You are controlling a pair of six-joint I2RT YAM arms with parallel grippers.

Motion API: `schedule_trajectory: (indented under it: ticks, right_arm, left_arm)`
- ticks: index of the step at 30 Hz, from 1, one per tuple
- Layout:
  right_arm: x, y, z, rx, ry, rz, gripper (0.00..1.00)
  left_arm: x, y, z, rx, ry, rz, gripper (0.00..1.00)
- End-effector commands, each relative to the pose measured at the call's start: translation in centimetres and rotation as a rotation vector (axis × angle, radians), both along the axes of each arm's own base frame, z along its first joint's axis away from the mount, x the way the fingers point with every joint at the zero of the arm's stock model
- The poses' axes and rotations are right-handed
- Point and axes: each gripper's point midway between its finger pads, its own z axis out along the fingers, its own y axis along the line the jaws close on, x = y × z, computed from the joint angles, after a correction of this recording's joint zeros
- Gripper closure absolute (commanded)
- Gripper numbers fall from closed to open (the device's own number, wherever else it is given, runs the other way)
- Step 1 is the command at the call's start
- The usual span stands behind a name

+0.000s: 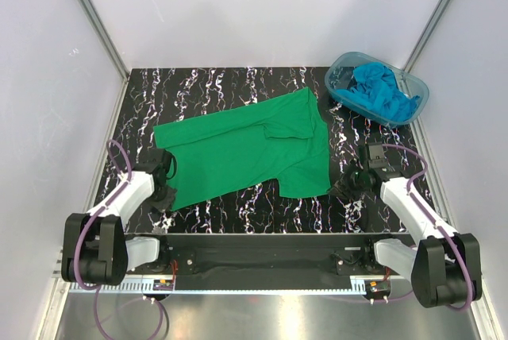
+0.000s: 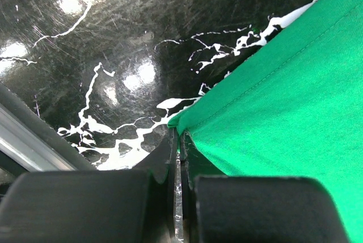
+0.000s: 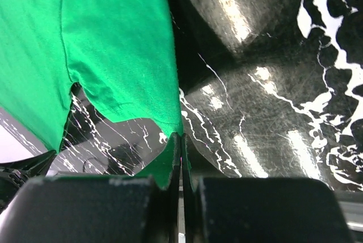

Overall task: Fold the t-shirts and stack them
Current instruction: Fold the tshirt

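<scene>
Top external view: green t-shirt [image 1: 246, 153] laid across middle of black marbled counter [image 1: 198, 94], skewed, far edge rising toward the right. Mostly flat; a loose flap doubled over near centre, shallow wrinkles around it, right portion reaching down toward near edge. Plain cloth, no print. Far side, with its sleeve, already folded in lengthwise over the body; no stack anywhere on counter. Assessed as opening stage of the task: this garment to be folded first, remainder after. Left wrist view: left fingers [image 2: 164, 158] clenched on a hemmed corner of the green cloth, stitch line visible along the edge. Right wrist view: right fingers [image 3: 193, 158] likewise clamped on a pointed corner of hem, fabric spreading up and away from the pinch, a notch-shaped gap beside that corner. Both pinches on near side of garment, at left and right ends, well apart. Further out: turquoise t-shirts [image 1: 381, 90] heaped unfolded in clear blue-tinted tub [image 1: 333, 76] at far right corner of counter, apart from the green garment; number not determinable from the heap. All awaiting folding and stacking.
</scene>
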Motion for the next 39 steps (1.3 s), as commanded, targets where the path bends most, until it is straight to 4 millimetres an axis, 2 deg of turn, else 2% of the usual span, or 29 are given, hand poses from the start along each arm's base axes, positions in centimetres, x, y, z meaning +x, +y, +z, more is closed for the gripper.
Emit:
schedule_trajectory:
  ticks: [1, 8, 18, 24, 31, 34, 36, 37, 39]
  right_arm:
    - [0.3, -0.5, 0.6, -0.023, 0.005, -0.035, 1.00]
    - [-0.6, -1.2, 0.1, -0.067, 0.060, -0.043, 1.00]
    - [-0.2, -2.0, -0.1, -0.087, 0.072, -0.058, 1.00]
    - [2.1, -1.6, 1.7, -0.098, -0.006, 0.040, 1.00]
    - [5.8, -1.0, 6.2, -0.105, -0.147, 0.133, 1.00]
    - [7.3, -0.2, 7.7, -0.079, -0.183, 0.171, 1.00]
    - [8.1, 0.4, 7.9, -0.061, -0.183, 0.195, 1.00]
    - [8.9, 0.6, 8.8, -0.066, -0.211, 0.213, 1.00]
    - [9.9, 0.9, 8.7, -0.060, -0.201, 0.230, 1.00]
  left_arm:
    - [-0.8, 0.8, -0.5, 0.028, 0.017, -0.001, 1.00]
    - [-1.1, 1.2, -0.3, 0.037, 0.021, -0.004, 1.00]
    - [-0.8, 1.3, -0.3, 0.034, 0.023, -0.021, 1.00]
    - [1.1, 1.4, 1.3, 0.042, 0.011, -0.146, 1.00]
    - [3.2, 2.5, 3.9, 0.107, -0.032, -0.190, 1.00]
    - [4.5, 2.6, 5.3, 0.121, -0.082, -0.217, 1.00]
    - [5.8, 2.5, 6.2, 0.124, -0.123, -0.255, 1.00]
    - [6.4, 2.3, 6.5, 0.116, -0.139, -0.275, 1.00]
    - [7.5, 2.3, 7.2, 0.125, -0.164, -0.305, 1.00]
